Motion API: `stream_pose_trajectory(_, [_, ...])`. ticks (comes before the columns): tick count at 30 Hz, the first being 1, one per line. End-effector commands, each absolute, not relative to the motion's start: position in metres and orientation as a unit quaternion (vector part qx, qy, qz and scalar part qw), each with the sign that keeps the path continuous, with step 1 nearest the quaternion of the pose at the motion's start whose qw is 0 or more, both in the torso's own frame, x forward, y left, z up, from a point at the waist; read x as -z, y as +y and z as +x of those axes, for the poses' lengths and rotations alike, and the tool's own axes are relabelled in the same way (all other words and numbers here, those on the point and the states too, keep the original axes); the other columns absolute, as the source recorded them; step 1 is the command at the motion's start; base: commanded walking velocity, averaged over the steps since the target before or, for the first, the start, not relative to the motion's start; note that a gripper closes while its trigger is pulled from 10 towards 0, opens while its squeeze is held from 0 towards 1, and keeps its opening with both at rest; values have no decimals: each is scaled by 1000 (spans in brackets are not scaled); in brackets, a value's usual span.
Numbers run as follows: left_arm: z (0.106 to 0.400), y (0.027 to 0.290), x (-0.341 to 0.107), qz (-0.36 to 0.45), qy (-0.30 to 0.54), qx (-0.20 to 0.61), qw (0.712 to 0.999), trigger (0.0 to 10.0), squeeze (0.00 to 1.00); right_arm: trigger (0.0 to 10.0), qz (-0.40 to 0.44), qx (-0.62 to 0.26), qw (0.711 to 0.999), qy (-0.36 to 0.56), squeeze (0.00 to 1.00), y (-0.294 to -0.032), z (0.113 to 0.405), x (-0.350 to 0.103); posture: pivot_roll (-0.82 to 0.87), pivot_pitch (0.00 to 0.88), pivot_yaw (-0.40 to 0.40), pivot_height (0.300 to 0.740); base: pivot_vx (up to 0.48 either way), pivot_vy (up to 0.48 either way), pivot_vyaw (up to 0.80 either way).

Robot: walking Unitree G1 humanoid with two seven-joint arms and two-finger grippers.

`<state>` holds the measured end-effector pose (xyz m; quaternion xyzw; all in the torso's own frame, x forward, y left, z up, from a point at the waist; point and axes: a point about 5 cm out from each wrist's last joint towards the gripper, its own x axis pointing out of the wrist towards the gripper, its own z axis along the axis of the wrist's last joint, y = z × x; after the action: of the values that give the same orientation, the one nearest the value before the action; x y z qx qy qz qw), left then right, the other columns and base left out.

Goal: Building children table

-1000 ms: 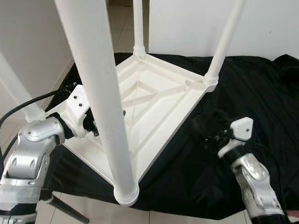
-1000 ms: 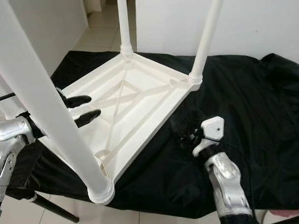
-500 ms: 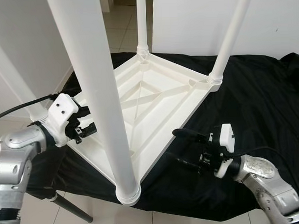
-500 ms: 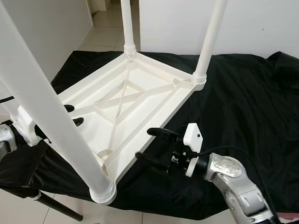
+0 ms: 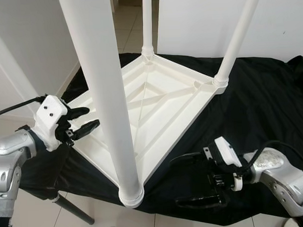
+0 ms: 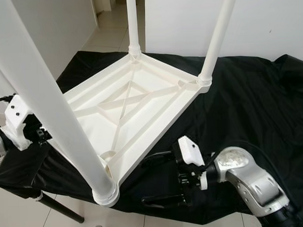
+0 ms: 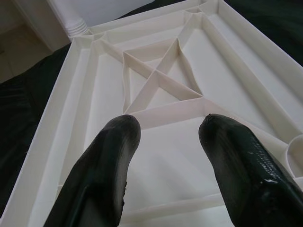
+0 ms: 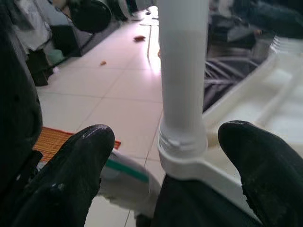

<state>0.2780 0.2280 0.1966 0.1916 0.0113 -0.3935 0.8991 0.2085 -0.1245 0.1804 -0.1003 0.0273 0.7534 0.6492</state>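
Observation:
A white plastic children's table (image 5: pixel 156 101) lies upside down on a black cloth (image 5: pixel 260 99), with its legs pointing up. The nearest leg (image 5: pixel 103 95) stands in the front corner socket (image 5: pixel 131 196). My left gripper (image 5: pixel 91 117) is open at the table's left rim, and in the left wrist view its fingers (image 7: pixel 109 156) hover over the X-ribbed underside (image 7: pixel 156 80). My right gripper (image 5: pixel 191 179) is open just right of the front corner, one finger above the other. In the right wrist view the leg's base (image 8: pixel 182 142) sits between its spread fingertips (image 8: pixel 92 142).
The cloth-covered surface ends just in front of the table's near corner, with tiled floor (image 5: pixel 95 222) below. A black stand leg (image 5: pixel 70 211) slants out under the cloth at the front left. White walls stand behind and to the left.
My right gripper has swung over toward the front corner and turned so its fingers stack vertically. My left gripper has drawn back slightly leftward along the rim. The camera shifted a little.

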Motion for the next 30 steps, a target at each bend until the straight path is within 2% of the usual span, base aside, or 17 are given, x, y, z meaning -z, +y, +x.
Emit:
stream_pose_trajectory(1, [280, 234, -199, 202, 13, 373, 905, 10000, 0, 10000, -97, -762, 639, 28, 0, -119, 208, -180, 58, 3, 23, 740, 0, 0, 0])
stream_pose_trajectory(9, [282, 235, -202, 202, 7, 363, 910, 10000, 0, 10000, -102, -781, 616, 5, 0, -88, 221, -180, 73, 0, 10, 740, 0, 0, 0])
stream_pose_trajectory(11, [282, 235, -202, 202, 7, 363, 910, 10000, 0, 10000, -102, -781, 616, 5, 0, -88, 221, -180, 73, 0, 10, 740, 0, 0, 0])
stream_pose_trajectory(13, [283, 234, -204, 198, 0, 360, 911, 10000, 0, 10000, -104, -784, 612, -4, 0, -74, 226, -178, 77, 0, 2, 740, 0, 0, 0])
stream_pose_trajectory(25, [287, 231, -206, 198, -9, 361, 911, 10000, 0, 10000, -62, -781, 620, -36, 0, -33, 242, -180, 92, 0, -12, 740, 0, 0, 0])
stream_pose_trajectory(26, [288, 231, -207, 199, -10, 360, 911, 10000, 0, 4941, -60, -781, 620, -38, 0, -31, 243, -179, 92, 0, -10, 740, 0, 0, 0])
stream_pose_trajectory(27, [289, 231, -208, 200, -12, 360, 911, 10000, 0, 3922, -58, -781, 620, -40, 0, -30, 243, -179, 92, 0, -10, 740, 0, 0, 0])
stream_pose_trajectory(30, [289, 231, -208, 200, -13, 359, 911, 10000, 0, 3922, -57, -781, 621, -40, 0, -29, 243, -178, 92, 0, -10, 740, 0, 0, 0])
